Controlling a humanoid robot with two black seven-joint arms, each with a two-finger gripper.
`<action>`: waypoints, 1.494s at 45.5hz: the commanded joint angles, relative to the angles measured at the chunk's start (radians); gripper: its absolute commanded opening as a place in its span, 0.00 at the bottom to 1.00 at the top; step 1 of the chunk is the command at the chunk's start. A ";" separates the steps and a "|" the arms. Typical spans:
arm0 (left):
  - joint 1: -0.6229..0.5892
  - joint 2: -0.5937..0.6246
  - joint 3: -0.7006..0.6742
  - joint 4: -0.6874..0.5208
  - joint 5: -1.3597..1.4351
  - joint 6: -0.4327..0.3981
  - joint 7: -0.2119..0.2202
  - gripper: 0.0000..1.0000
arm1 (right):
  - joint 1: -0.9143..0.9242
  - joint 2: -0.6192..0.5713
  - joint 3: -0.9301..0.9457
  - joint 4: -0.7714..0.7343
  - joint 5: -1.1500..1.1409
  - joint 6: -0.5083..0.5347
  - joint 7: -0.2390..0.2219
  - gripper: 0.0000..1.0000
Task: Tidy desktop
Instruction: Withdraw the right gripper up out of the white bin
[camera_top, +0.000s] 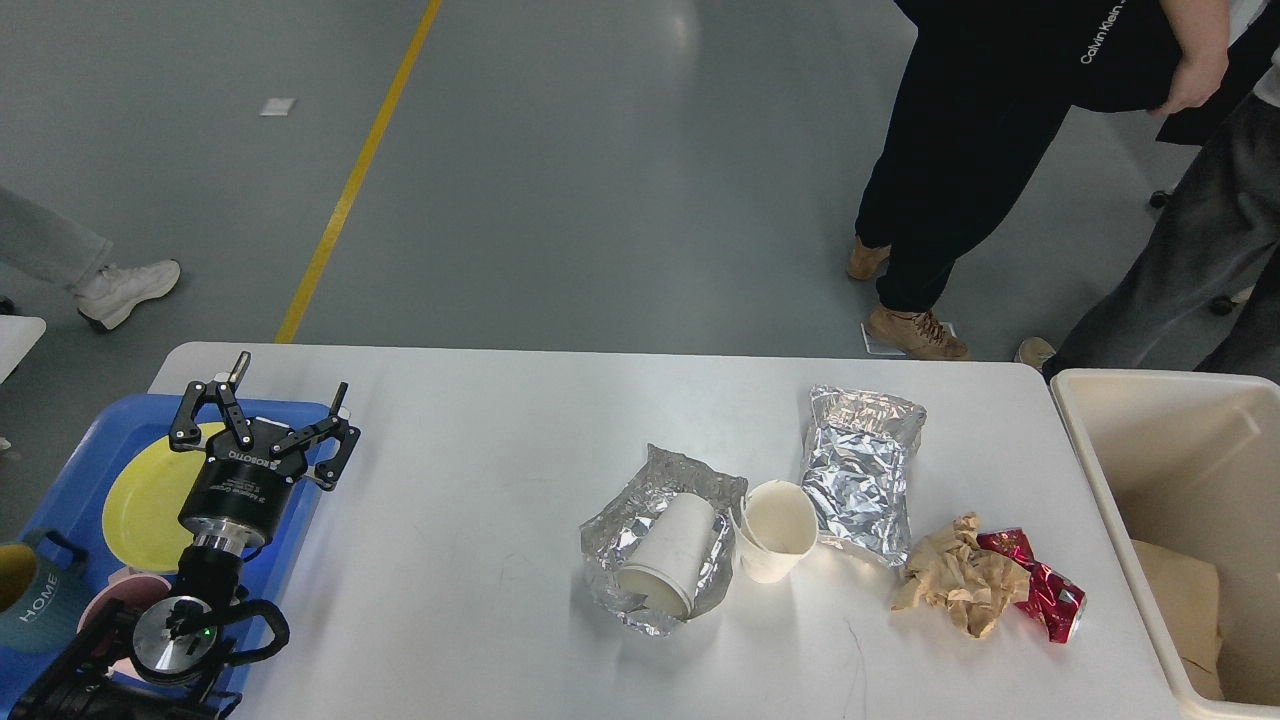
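Looking at what's left on the desktop (480, 440), the risky bits are all bunched on its right half, near the cream bin (1100, 470) that sits just off the right edge. The tipped paper cup (668, 552) lies on crinkled foil (652, 530), close to the upright cup (775, 530), so grabbing either one could easily knock the other over or drag the foil along. The flat foil bag (860, 475) looks slippery and thin, my guess is two fingers would skid off it. The crumpled brown paper (955, 578) overlaps the crushed red can (1040, 595), so a sloppy pinch might take both or roll the can off the table edge.

Left gripper (262, 412) hovers over the blue tray (100, 440) above the yellow plate (140, 500), pointing away from me, fingers spread wide and holding nothing. The right gripper isn't in the shot at all, so no idea about it.
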 joint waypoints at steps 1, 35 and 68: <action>-0.001 0.000 0.000 0.001 0.000 0.000 0.000 0.97 | -0.337 0.141 0.239 -0.265 -0.001 -0.017 -0.006 0.00; 0.001 0.000 0.000 0.000 0.000 0.000 0.000 0.97 | -0.718 0.551 0.316 -0.672 0.013 -0.172 -0.012 0.00; -0.001 0.000 -0.002 0.000 0.000 0.000 0.000 0.97 | -0.713 0.545 0.303 -0.660 0.011 -0.308 -0.009 1.00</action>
